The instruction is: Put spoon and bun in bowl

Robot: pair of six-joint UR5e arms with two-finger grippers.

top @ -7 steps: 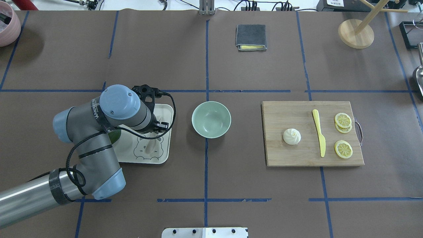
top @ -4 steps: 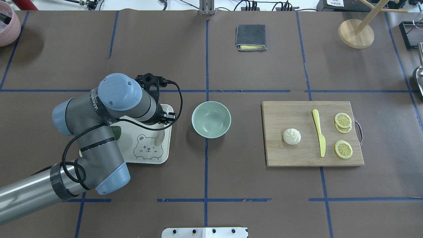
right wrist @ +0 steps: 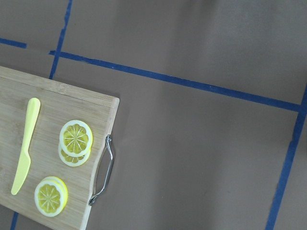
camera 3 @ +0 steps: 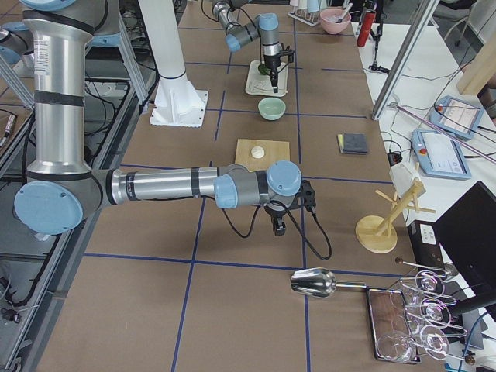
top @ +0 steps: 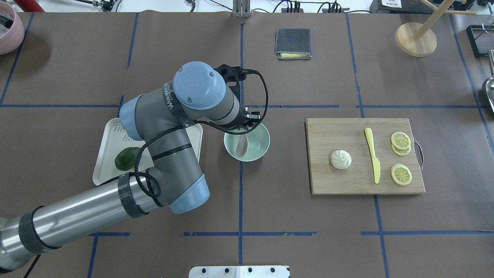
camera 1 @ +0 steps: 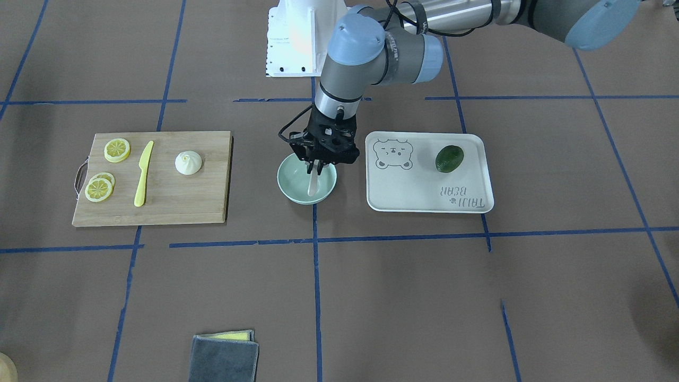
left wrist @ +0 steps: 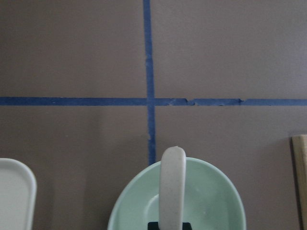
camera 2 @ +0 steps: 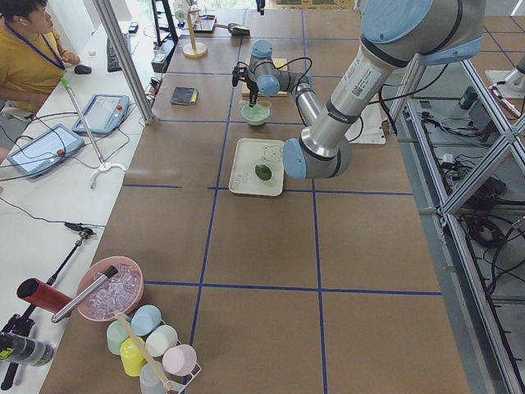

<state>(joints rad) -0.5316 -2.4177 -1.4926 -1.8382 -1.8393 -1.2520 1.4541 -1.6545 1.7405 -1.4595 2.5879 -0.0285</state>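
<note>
Spoon (camera 1: 313, 183) hangs near level, pinched near its middle by my left gripper (camera 1: 316, 167), ends pointing out over the bowl (camera 1: 292, 191), midway between the worktop's left and right edges.

left tool (camera 1: 316, 168) clamps spoon (camera 1: 313, 184) | spoon hangs over bowl (camera 1: 293, 187), contact unclear | bowl between board (camera 1: 175, 201) and tray (camera 1: 424, 196) | bun (camera 1: 188, 163) on board beside knife (camera 1: 142, 175) | lemon slices (camera 1: 116, 149) at board's handle end | green fruit (camera 1: 449, 158) on tray

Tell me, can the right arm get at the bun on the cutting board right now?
Probably yes. The bun sits uncovered on the cutting board. The right gripper hovers beyond the board's handle end, and the left gripper is off over the bowl.
</note>
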